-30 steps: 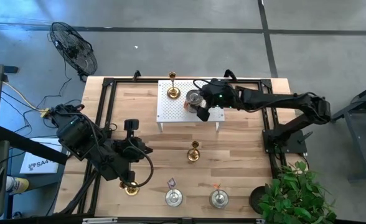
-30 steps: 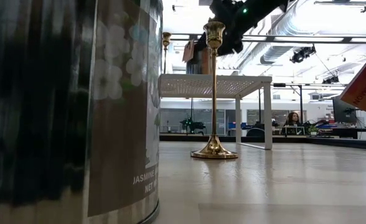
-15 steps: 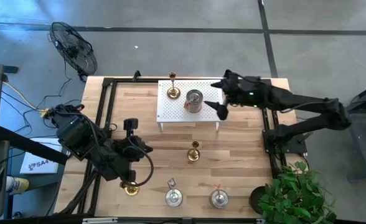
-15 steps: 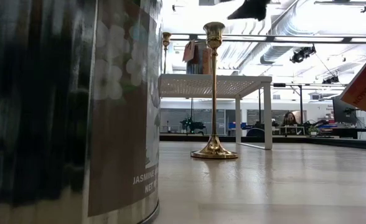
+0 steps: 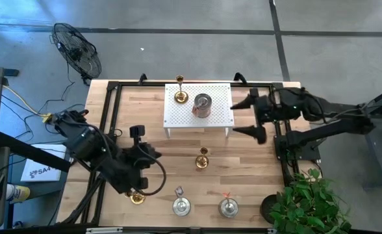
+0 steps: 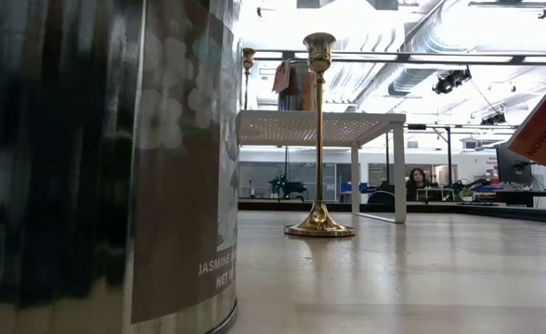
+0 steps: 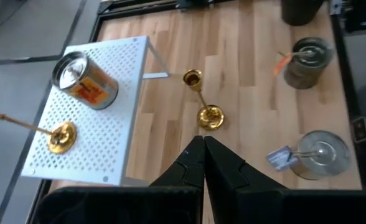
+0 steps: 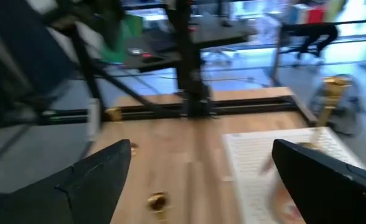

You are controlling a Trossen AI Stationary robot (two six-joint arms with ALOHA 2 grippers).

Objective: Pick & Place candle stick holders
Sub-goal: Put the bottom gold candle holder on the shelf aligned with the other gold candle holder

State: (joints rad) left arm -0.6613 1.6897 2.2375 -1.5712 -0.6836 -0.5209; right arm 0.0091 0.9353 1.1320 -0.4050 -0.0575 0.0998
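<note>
A gold candle stick holder [image 5: 203, 158] stands on its round base mid-table, also in the left wrist view [image 7: 203, 106] and the low view [image 6: 319, 139]. Another gold one [image 5: 180, 96] and a squat silvery one with an orange label [image 5: 203, 105] stand on the white rack [image 5: 220, 117]. A third gold one [image 5: 136, 196] and two silvery ones [image 5: 181, 207] [image 5: 228, 207] stand by the near edge. My left gripper [image 7: 203, 148] hangs shut, left of the middle gold holder [image 5: 156, 155]. My right gripper [image 5: 248, 119] is open, off the rack's right end.
The rack [image 6: 319, 127] stands on thin legs at the far middle. A dark pot with a green plant [image 5: 305, 205] sits at the near right corner. A black frame [image 5: 113, 117] runs along the table's edges. Bare wood lies between the rack and the near row.
My right gripper has drawn back from the silvery holder on the rack toward the table's right edge and risen, staying open with nothing in it. The holder stays upright on the rack.
</note>
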